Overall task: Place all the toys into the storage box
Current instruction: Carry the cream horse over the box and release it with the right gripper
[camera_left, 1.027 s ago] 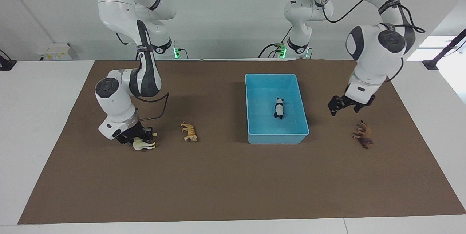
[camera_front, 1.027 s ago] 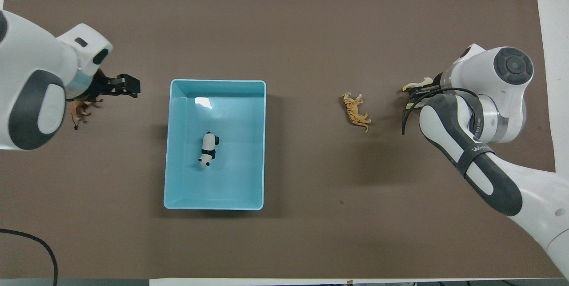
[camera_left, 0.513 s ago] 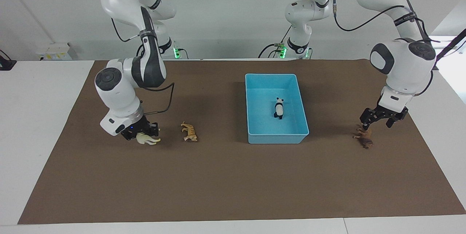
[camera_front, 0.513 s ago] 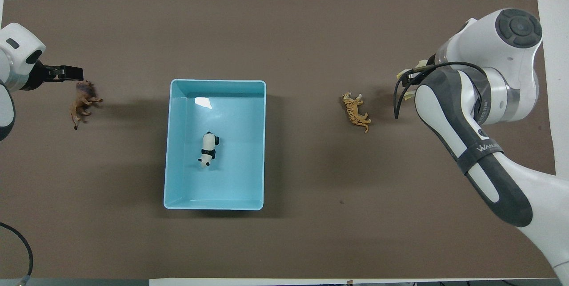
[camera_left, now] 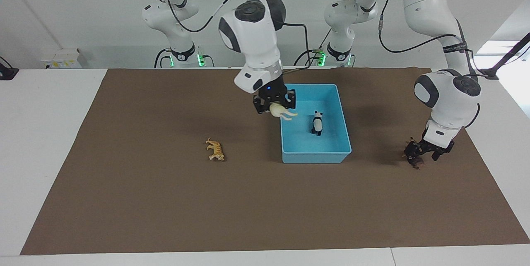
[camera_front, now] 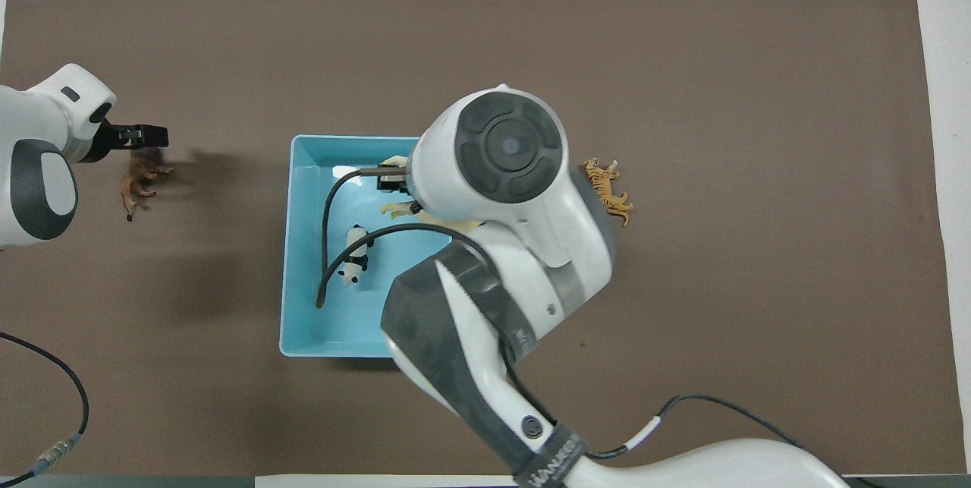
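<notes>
My right gripper [camera_left: 275, 106] is shut on the cream-white horse [camera_left: 282, 112] and holds it in the air over the wall of the light blue storage box [camera_left: 315, 157] on the right arm's side. The horse's legs show under the arm in the overhead view [camera_front: 397, 209]. The panda [camera_left: 317, 123] lies in the box [camera_front: 364, 353]. The orange tiger [camera_left: 215, 150] lies on the mat beside the box, toward the right arm's end. My left gripper [camera_left: 422, 152] is open and low, its fingers just above the brown lion [camera_left: 415, 162] at the left arm's end.
A brown mat [camera_left: 165, 208] covers the table, with white table edge around it. The right arm's bulk hides part of the box in the overhead view. A black cable [camera_front: 53, 366] lies at the robots' edge near the left arm.
My right gripper has lifted the horse off the mat and carried it from the right arm's end to over the box. My left gripper has come down to just above the lion.
</notes>
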Controlling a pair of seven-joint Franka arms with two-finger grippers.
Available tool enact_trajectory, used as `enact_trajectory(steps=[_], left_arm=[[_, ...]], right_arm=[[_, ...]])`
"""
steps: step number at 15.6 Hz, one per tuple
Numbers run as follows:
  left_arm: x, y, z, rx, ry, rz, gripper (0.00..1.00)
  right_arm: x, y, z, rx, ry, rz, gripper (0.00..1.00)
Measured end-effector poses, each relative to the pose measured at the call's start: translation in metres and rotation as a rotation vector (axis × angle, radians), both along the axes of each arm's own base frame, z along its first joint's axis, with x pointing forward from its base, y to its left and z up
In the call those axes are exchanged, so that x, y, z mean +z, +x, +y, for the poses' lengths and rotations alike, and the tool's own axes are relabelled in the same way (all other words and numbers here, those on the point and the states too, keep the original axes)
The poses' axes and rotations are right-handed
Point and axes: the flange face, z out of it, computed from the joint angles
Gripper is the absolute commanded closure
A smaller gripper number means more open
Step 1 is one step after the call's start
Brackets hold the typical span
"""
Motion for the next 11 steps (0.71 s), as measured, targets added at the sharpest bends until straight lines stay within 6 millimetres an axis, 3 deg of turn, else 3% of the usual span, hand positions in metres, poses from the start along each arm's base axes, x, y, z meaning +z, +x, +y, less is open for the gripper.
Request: enact_trajectory(steps=[1, 2, 4, 5, 8, 11], left_arm=[[-0.003, -0.002, 0.002, 0.004, -0.001, 0.004, 0.0], [-0.005, -0.003, 0.004, 0.007, -0.001, 0.003, 0.0], [-0.009, -0.004, 0.006, 0.01, -0.002, 0.005, 0.02], [-0.011, -0.004, 0.006, 0.011, -0.002, 0.005, 0.03], [-0.018, -0.002, 0.006, 0.01, -0.002, -0.008, 0.06], [-0.022, -0.001, 0.006, 0.009, -0.002, -0.017, 0.07]], right_arm=[[-0.022, -0.009, 0.021, -0.013, 0.007, 0.004, 0.93], [-0.044, -0.016, 0.037, -0.038, 0.01, 0.015, 0.01], [-0.073, -0.026, 0.056, -0.143, 0.009, 0.063, 0.0], [-0.077, -0.031, 0.06, -0.199, 0.004, 0.091, 0.0], [-0.061, -0.04, 0.062, -0.281, -0.053, 0.177, 0.0], [-0.03, -0.034, 0.051, -0.303, -0.071, 0.194, 0.0]])
